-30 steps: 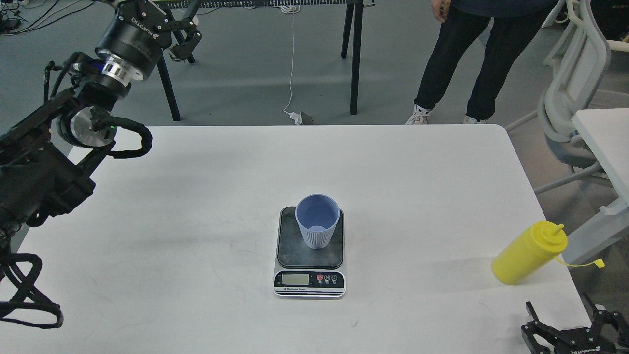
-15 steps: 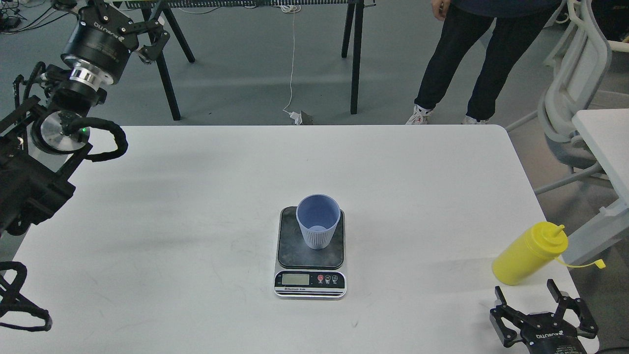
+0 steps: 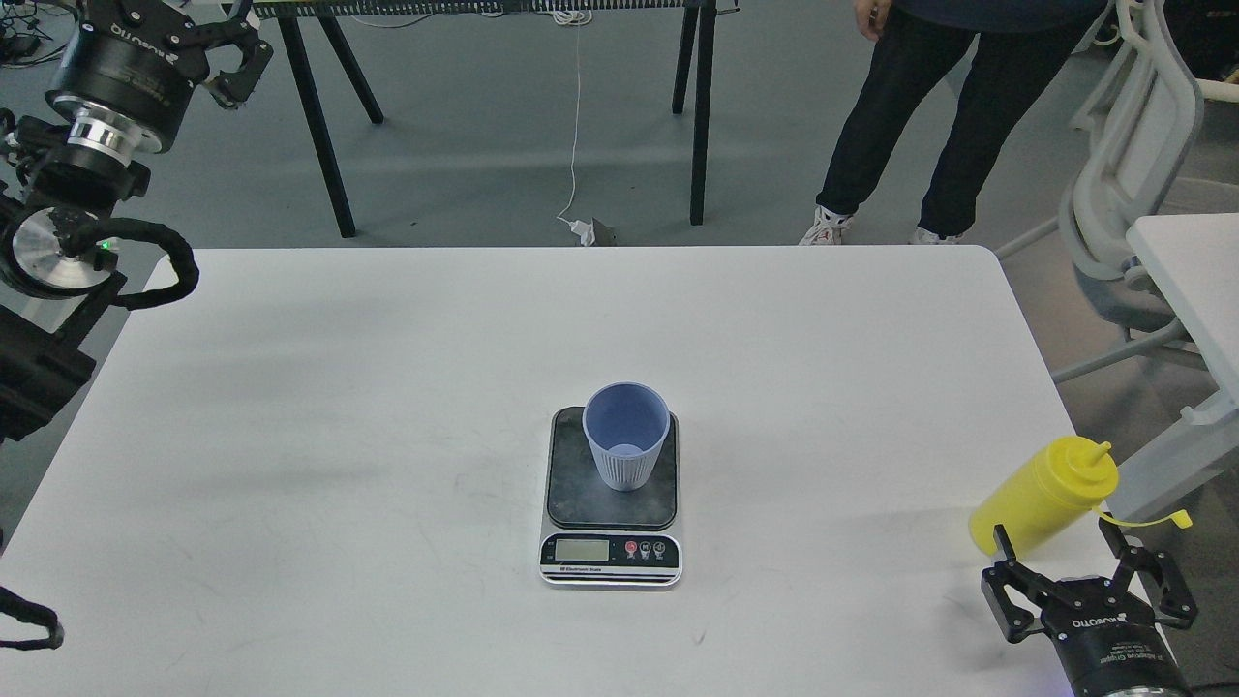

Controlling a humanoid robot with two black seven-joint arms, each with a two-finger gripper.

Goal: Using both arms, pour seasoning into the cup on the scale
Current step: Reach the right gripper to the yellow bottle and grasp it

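Since the earlier frames the right tool (image 3: 1065,561) has been brought up from the bottom corner toward the squeeze bottle (image 3: 1043,497), while the left tool (image 3: 227,68) has been drawn back to the far left, clear of the counter (image 3: 387,387). The yellow bottle is stood near the counter's right edge, well apart from the scale (image 3: 611,499), its nozzle leaning right in the view and its tethered cap (image 3: 1179,520) hung open to the side, so nothing need be unscrewed before pouring. The right tool is held with its fingers spread wide, just below the bottle's base in the view and apparently not yet touching it; that opening is judged to be set for the bottle's broad body. The blue-grey cup (image 3: 626,436) is seated upright on the scale's dark platform, mouth open upward, presumably so that added weight can be read on the LCD (image 3: 581,550). The left tool's fingers appear parted and nothing is held there. A person's legs (image 3: 929,126) are seen beyond the counter.
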